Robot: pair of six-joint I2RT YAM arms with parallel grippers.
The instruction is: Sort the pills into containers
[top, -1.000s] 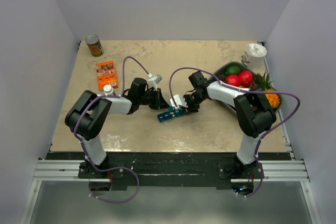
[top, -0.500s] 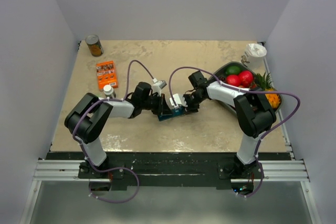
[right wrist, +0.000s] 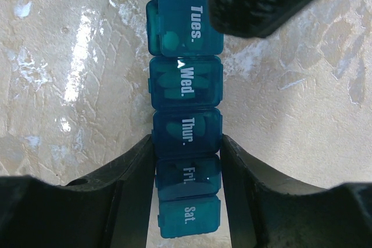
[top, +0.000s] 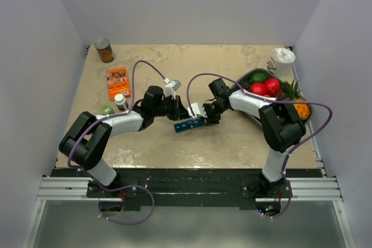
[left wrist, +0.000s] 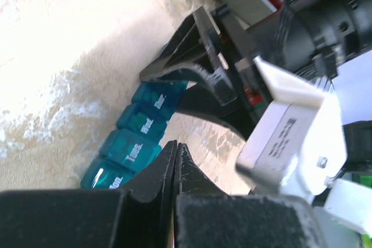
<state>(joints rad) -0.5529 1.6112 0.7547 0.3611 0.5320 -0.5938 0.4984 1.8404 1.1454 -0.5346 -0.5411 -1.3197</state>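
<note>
top view: I see bright, even overhead light, soft short shadows on the beige mottled tabletop point(top: 226, 143) | left wrist: tabletop bleaches white at upper left, black left gripper point(left wrist: 175, 146) out of focus up close | right wrist: sharp; white glints on the teal-blue plastic pill-organiser strip point(right wrist: 186, 85)

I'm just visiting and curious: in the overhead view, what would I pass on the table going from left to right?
tin can → small white-capped bottle → teal pill organiser → grey fruit tray
</note>
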